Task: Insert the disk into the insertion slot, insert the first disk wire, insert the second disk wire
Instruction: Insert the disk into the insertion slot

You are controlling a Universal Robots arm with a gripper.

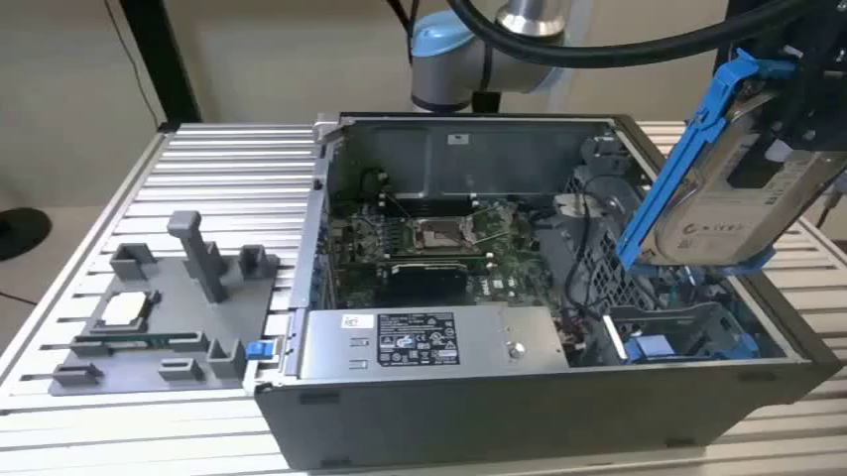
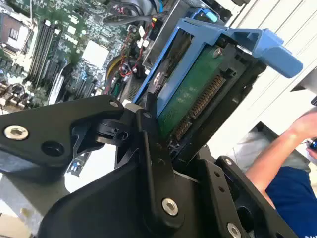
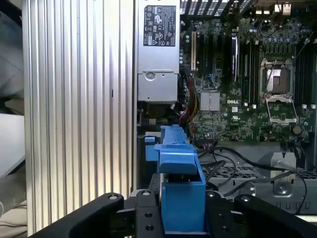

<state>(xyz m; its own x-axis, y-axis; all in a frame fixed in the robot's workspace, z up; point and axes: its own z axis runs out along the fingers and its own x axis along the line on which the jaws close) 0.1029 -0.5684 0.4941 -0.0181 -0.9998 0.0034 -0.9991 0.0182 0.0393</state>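
Blue-framed disk is clamped tight in the gripper, tilted above the slot beneath it. It probably needs squaring to that opening before descending.

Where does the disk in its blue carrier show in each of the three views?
Exterior view: the disk hangs tilted at the exterior view's right, over the open case.
Second wrist view: the disk shows its green circuit face, clamped in the hand.
First wrist view: the disk is seen end-on, blue frame foremost, held in the hand.
Shared landmark: the green motherboard.
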